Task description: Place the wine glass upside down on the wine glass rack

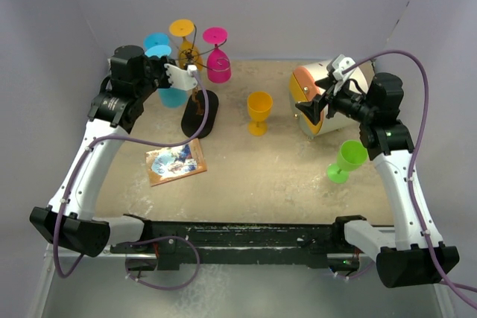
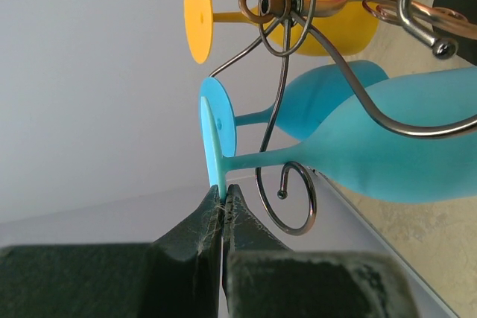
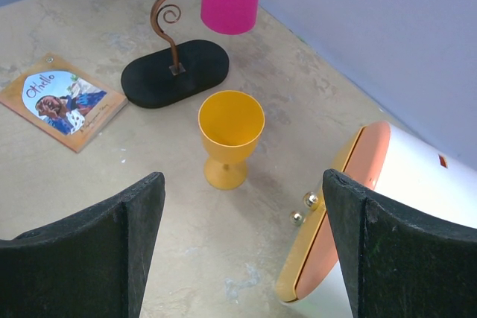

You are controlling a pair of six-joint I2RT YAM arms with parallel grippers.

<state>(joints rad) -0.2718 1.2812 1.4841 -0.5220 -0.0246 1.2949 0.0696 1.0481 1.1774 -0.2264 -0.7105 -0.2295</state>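
The wine glass rack (image 1: 195,100) has a brown stem, spiral wire arms (image 2: 287,13) and a black oval base (image 3: 175,72). A yellow (image 1: 182,29), a pink (image 1: 218,65) and a blue glass (image 1: 156,39) hang upside down on it. My left gripper (image 2: 223,193) is shut on the edge of the foot (image 2: 215,139) of a second blue wine glass (image 2: 402,139), held upside down at the rack's left side (image 1: 173,94), its stem beside a spiral arm. My right gripper (image 3: 242,243) is open and empty above the table, facing an upright yellow goblet (image 3: 230,135).
A green glass (image 1: 345,160) stands by the right arm. A white and orange container (image 1: 328,98) lies on its side at the right. A small book (image 1: 176,161) lies in front of the rack. Walls close off the back and both sides.
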